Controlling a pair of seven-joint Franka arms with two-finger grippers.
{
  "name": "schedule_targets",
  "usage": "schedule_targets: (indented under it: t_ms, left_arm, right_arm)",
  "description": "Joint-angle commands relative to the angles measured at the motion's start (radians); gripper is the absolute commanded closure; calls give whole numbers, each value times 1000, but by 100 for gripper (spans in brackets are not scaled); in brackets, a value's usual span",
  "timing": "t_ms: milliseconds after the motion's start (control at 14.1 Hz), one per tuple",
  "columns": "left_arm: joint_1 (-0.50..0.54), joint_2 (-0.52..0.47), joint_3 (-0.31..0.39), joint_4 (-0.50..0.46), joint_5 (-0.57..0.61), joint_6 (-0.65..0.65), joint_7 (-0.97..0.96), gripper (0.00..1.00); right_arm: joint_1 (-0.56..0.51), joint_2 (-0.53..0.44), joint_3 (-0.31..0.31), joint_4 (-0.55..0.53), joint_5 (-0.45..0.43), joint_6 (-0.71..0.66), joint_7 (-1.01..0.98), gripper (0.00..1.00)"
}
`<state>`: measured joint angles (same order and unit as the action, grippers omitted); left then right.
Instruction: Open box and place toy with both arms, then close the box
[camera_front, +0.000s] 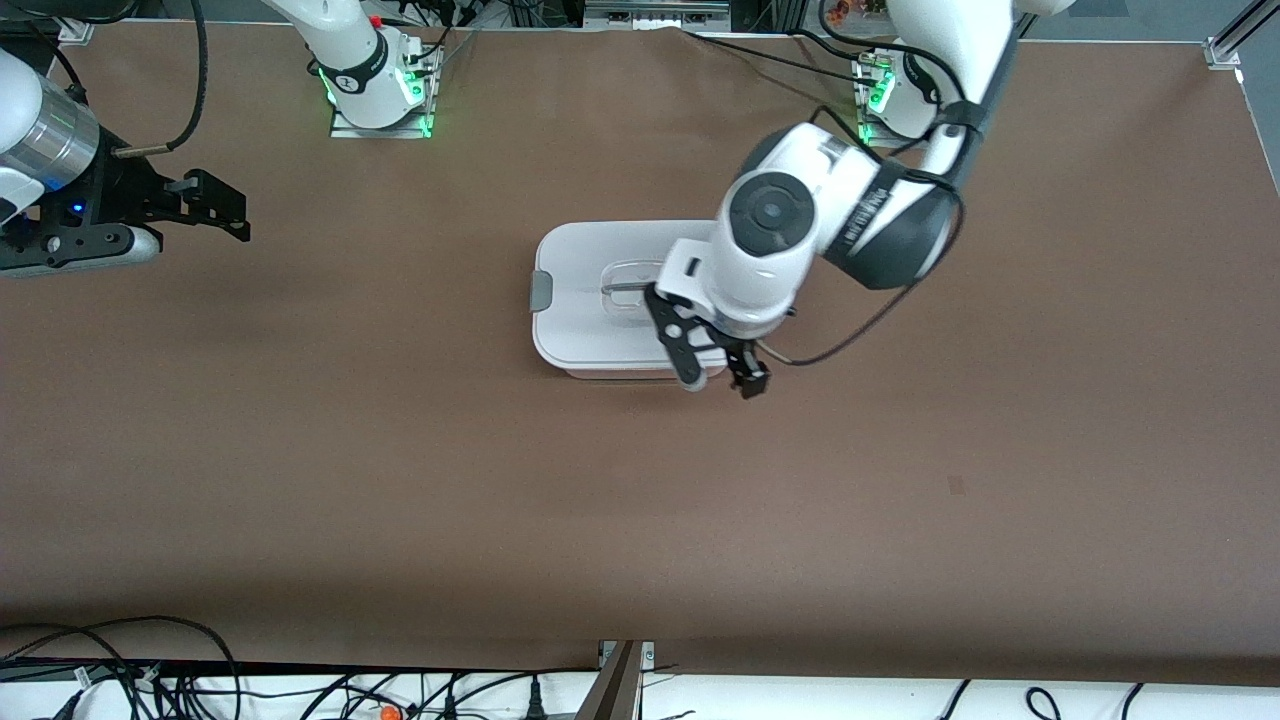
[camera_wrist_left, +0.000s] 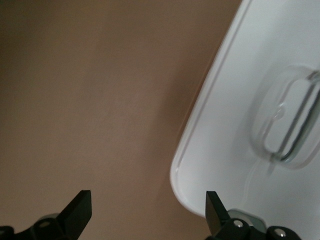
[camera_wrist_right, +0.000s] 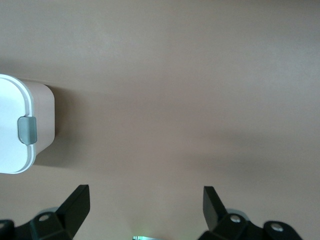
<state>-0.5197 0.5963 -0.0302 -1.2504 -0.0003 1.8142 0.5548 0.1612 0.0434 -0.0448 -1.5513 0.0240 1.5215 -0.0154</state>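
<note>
The box (camera_front: 590, 260) stands in the middle of the table with its white lid on and a grey clip (camera_front: 541, 290) at the end toward the right arm. My left gripper (camera_front: 720, 382) is open and holds nothing, over the box's near corner toward the left arm's end. In the left wrist view the left gripper (camera_wrist_left: 149, 205) straddles bare table beside the lid's rounded corner (camera_wrist_left: 240, 115), with the clear handle (camera_wrist_left: 290, 125) farther along. My right gripper (camera_front: 240, 218) waits open and holding nothing over the table at the right arm's end. Its wrist view shows the right gripper (camera_wrist_right: 146, 202), the box (camera_wrist_right: 12, 125) and a clip (camera_wrist_right: 27, 130). The toy is out of view.
Brown table (camera_front: 640, 500) spreads around the box. Both arm bases (camera_front: 380, 90) stand at the edge farthest from the front camera. Cables (camera_front: 120, 680) hang off the table's near edge.
</note>
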Motion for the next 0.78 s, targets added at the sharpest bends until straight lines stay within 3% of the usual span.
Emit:
schedule_targets:
  t_ms: [0, 213, 709]
  left_arm:
    - [81, -12, -10, 9, 6, -38, -3, 0]
    - [211, -41, -7, 11, -7, -49, -1, 0]
    - [371, -196, 55, -64, 34, -53, -25, 0]
  right_arm:
    - [-9, 10, 11, 25, -7, -9, 8, 0]
    - [-9, 10, 11, 25, -7, -9, 8, 0]
    - [-9, 10, 11, 25, -7, -9, 8, 0]
